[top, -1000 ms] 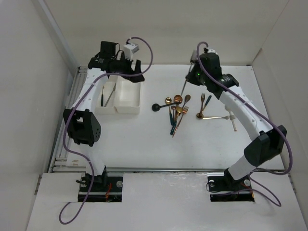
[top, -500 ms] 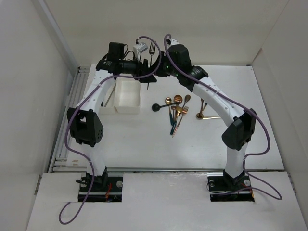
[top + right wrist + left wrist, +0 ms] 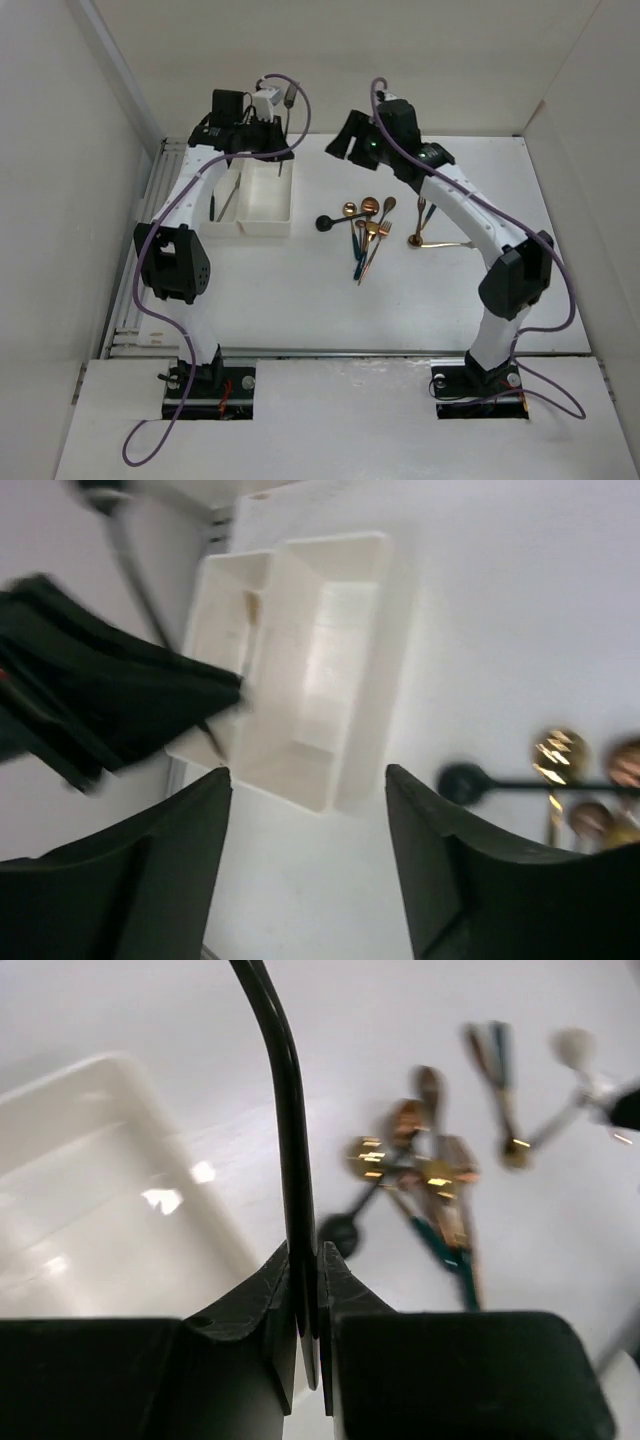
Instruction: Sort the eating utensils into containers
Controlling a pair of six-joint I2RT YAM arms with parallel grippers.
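**Operator:** State of the left gripper?

**Technician:** Clamped on a slim black-handled utensil, whose long axis is near upright.

**Operator:** Where is the target?

**Technician:** The joined white rectangular plastic trays lie just below that gripper, their long axis running away from the bases. The handle likely needs tipping along that axis.

**Operator:** And the right gripper?

**Technician:** Fingers wide and empty. The loose copper-gold and teal utensils lie nearer that arm.

White table, pale walls, maybe rails
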